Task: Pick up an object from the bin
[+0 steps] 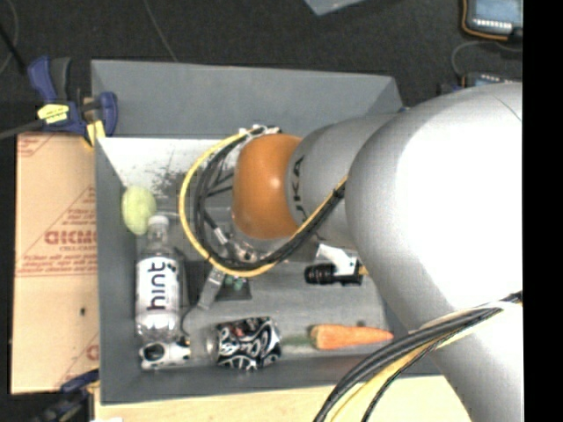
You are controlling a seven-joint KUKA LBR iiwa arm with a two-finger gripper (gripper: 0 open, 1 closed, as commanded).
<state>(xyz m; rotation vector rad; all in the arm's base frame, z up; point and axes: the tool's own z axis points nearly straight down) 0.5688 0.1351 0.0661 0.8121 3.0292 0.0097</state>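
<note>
The silver arm (422,200) with its orange wrist cover reaches down into the grey bin (264,104). Its jaws sit low at mid-bin, and I cannot tell whether they are released or clenched. Just left lies a clear "hint" water bottle (158,293). An orange carrot (350,336) and a black-and-white patterned object (249,341) lie by the near wall.

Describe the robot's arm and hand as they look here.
The arm is made of fat, rounded silver-grey links. An orange cover caps the wrist, with black lettering beside it, partly hidden. Yellow and black cables loop round the wrist. The hand is mostly hidden under it; a slim grey metal part shows.
</note>
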